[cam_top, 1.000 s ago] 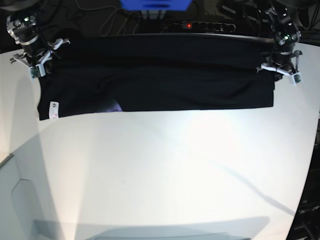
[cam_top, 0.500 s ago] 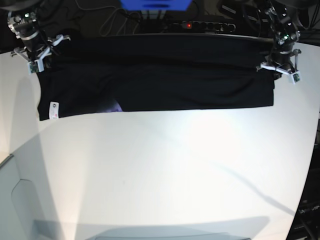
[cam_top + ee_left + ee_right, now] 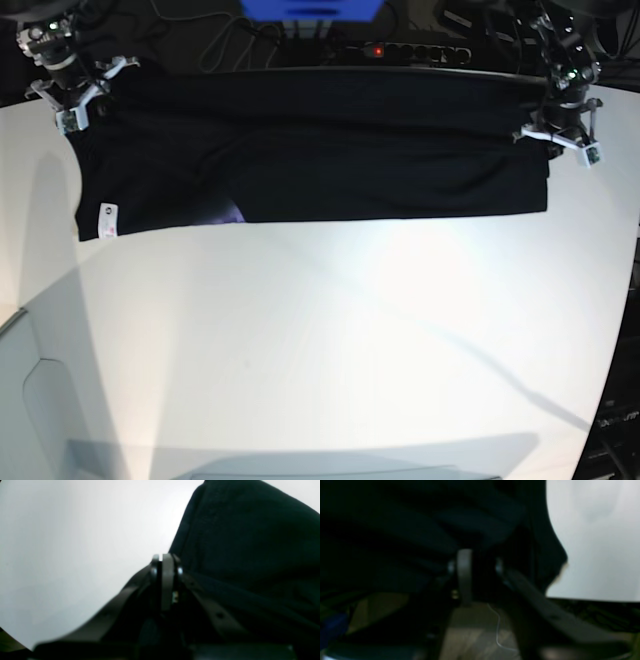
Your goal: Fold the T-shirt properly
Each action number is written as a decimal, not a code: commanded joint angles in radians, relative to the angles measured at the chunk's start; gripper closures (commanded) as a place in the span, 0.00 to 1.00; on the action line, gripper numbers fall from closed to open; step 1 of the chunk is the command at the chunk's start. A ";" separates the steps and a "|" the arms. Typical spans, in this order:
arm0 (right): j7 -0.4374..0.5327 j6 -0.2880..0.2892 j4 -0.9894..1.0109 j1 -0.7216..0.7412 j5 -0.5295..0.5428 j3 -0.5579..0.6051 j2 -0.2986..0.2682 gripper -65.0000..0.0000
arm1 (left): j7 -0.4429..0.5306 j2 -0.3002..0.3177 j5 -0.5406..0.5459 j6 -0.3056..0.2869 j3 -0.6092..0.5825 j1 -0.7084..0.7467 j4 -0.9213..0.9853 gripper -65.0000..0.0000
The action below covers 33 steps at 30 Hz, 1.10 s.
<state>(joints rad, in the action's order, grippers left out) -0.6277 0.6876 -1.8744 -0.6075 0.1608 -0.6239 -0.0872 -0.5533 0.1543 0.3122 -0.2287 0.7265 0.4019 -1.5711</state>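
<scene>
On the white table [image 3: 330, 350], T-shirt [image 3: 330, 180] touches right gripper [image 3: 88, 112].

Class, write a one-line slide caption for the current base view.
Two robot hands, left and right, at opposite ends of a black T-shirt folded into a long strip on a white table.

In the base view, the T-shirt [image 3: 350, 180] is showing plain black across the upper frame, a purple patch [image 3: 228, 213] is tinting its lower edge left of centre, and the counter [image 3: 330, 350] is gleaming white below.
</scene>
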 commanded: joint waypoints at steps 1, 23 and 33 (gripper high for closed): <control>0.016 0.011 -0.014 -0.004 0.007 -0.009 -0.010 0.65 | 0.016 0.015 0.002 0.009 0.006 0.002 -0.013 0.99; 0.015 0.011 -0.096 0.056 0.007 -0.035 0.080 0.52 | 0.006 0.012 0.000 0.010 0.011 0.010 -0.024 0.40; 0.022 0.011 0.046 0.059 0.007 0.063 0.076 0.52 | 0.006 -0.008 0.002 0.009 0.005 0.010 -0.012 0.39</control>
<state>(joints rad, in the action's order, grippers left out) -0.6178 0.6876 -1.8179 -0.5442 0.1593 -0.5560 -0.0032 -0.5541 0.1417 0.3080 -0.2211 0.7296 0.4068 -1.5707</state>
